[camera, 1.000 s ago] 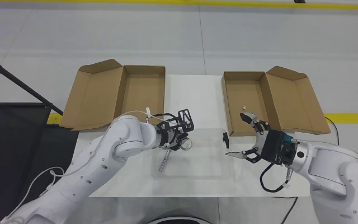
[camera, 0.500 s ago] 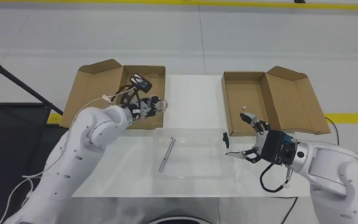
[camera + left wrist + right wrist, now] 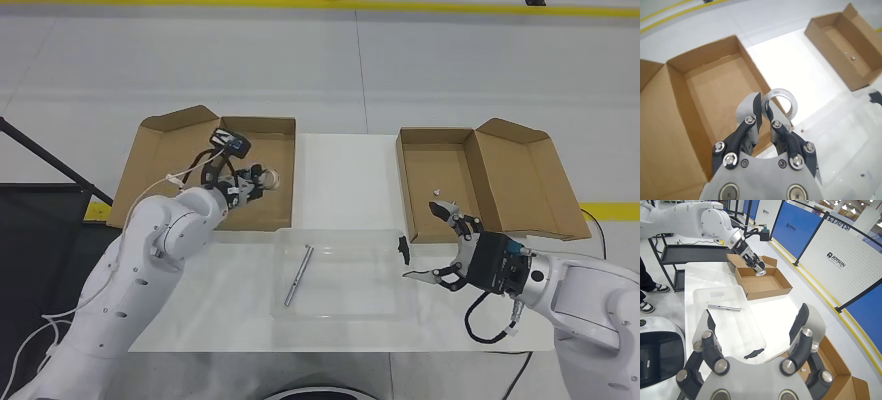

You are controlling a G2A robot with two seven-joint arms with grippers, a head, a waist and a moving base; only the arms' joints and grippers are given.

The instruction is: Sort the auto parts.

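I have the left gripper (image 3: 762,108) pinching the silver metal ring (image 3: 793,107) by its wall, directly over the open brown cardboard box (image 3: 715,89), for release. The slim steel rod (image 3: 298,276) lies in the clear plastic tray (image 3: 350,285), in front of the wide-open right gripper (image 3: 756,313), probably its next pick.

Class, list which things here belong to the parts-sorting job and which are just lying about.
Job: metal ring, in the left gripper; metal rod, in the clear tray; left cardboard box; right cardboard box, holding a small bolt.
Lying about: black trolley; blue partitions; white pegboard panel.
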